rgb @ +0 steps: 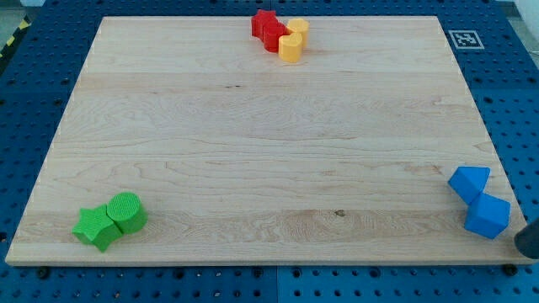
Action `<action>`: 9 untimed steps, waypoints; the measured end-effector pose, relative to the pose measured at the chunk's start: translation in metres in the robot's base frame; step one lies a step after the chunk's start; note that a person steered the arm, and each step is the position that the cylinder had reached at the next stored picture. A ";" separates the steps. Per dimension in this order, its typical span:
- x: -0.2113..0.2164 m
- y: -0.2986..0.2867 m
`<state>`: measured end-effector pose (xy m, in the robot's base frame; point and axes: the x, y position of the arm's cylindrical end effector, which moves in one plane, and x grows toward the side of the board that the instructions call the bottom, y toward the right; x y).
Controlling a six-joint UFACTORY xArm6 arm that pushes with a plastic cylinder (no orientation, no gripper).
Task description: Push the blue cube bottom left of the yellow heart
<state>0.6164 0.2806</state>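
Observation:
The blue cube [488,216] sits at the board's bottom right edge. It touches a second blue block [469,183], wedge-like, just above and left of it. Two yellow blocks stand at the view's top centre, an upper one [298,27] and a lower one [290,47]; I cannot tell which is the heart. My tip [522,249] shows as a dark shape at the view's right edge, just below and right of the blue cube, close to it but apart.
Two red blocks [269,28] touch the yellow ones on their left. A green star [96,227] and a green cylinder [126,210] sit together at the bottom left. The wooden board [269,151] lies on a blue pegboard table, with a marker tag [464,39] at the top right.

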 end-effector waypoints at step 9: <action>0.002 -0.097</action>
<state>0.6181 0.1840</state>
